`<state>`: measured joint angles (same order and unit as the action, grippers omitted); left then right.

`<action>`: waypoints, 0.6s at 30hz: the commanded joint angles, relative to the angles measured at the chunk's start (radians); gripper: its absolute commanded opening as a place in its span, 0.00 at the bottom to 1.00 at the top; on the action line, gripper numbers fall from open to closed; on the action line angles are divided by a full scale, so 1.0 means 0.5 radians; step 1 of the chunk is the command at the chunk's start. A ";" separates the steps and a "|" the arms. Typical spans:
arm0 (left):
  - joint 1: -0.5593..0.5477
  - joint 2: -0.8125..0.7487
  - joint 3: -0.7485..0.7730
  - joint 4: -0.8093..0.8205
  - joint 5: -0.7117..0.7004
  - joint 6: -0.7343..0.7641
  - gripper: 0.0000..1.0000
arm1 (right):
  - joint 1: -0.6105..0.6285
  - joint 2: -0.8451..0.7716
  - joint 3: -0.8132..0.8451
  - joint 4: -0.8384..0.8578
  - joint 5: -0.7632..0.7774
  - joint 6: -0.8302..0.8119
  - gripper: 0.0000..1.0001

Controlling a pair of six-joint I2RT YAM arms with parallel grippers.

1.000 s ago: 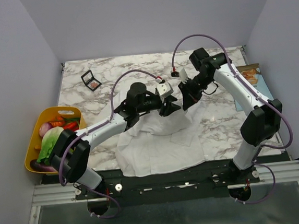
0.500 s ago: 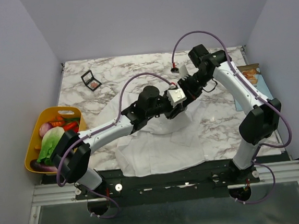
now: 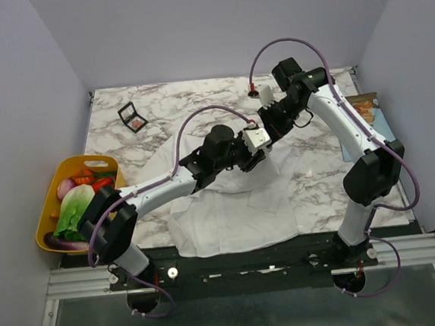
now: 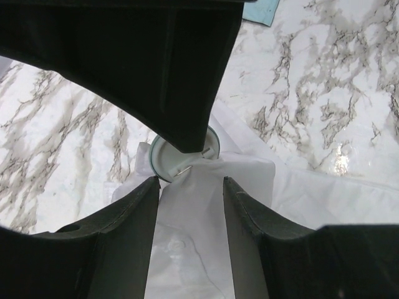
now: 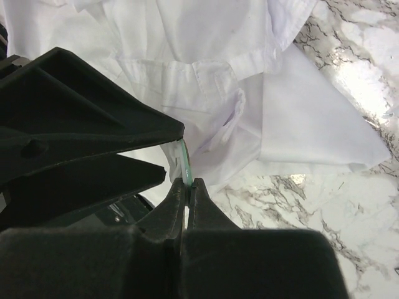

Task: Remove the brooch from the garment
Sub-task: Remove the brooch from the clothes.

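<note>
**Brooch pinched, not yet freed**

Top view: both arms meet over the garment (image 3: 229, 208), mid-counter.

Left wrist: left gripper (image 4: 190, 187) is part open around a fabric fold below the brooch (image 4: 163, 159).

Right wrist: right gripper (image 5: 186, 185) clenches the brooch's rim; separation remains.

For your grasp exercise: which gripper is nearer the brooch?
Right. The right gripper pinches the brooch by its edge; the left gripper stands part open around the white shirt just beside it.

place: robot lab test cell | evidence: marble-look bench (image 3: 153, 123) boxed by plain lavender walls (image 3: 221, 25); aluminium rail frame (image 3: 242, 266) at bench's near edge carries two arm bases
</note>
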<state>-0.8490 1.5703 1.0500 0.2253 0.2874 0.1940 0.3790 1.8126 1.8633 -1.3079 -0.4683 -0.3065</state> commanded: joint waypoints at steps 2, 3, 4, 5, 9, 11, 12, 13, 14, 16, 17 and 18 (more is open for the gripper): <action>-0.045 0.068 0.072 -0.085 -0.001 -0.011 0.54 | -0.019 0.038 0.136 0.048 0.044 0.045 0.01; -0.045 0.078 0.072 -0.082 0.005 -0.023 0.54 | -0.019 0.035 0.148 0.048 0.044 0.045 0.00; -0.048 0.090 0.072 -0.082 0.005 -0.029 0.54 | -0.022 0.035 0.151 0.051 0.035 0.042 0.01; -0.048 0.096 0.072 -0.082 0.008 -0.032 0.54 | -0.022 0.032 0.151 0.048 0.032 0.045 0.00; -0.060 0.124 0.081 -0.085 0.011 -0.032 0.52 | -0.022 0.029 0.133 0.048 0.019 0.042 0.00; -0.060 0.136 0.087 -0.089 -0.004 -0.026 0.39 | -0.022 0.029 0.127 0.048 0.007 0.036 0.01; -0.060 0.136 0.090 -0.089 -0.007 -0.023 0.33 | -0.022 0.029 0.127 0.048 0.010 0.036 0.01; -0.060 0.139 0.087 -0.089 -0.019 -0.017 0.18 | -0.022 0.029 0.130 0.048 0.016 0.033 0.01; -0.057 0.133 0.081 -0.089 -0.032 -0.011 0.10 | -0.022 0.023 0.124 0.048 0.022 0.033 0.01; -0.057 0.115 0.051 -0.076 -0.050 0.005 0.00 | -0.034 0.014 0.115 0.045 0.022 0.030 0.01; -0.060 0.108 0.045 -0.064 -0.056 0.026 0.00 | -0.034 0.007 0.108 0.045 0.022 0.030 0.01; -0.057 0.102 0.038 -0.067 -0.072 0.035 0.00 | -0.037 0.001 0.105 0.045 0.022 0.024 0.01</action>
<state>-0.8703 1.6203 1.0790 0.2150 0.2684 0.1955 0.3710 1.8256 1.9083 -1.3045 -0.4572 -0.3023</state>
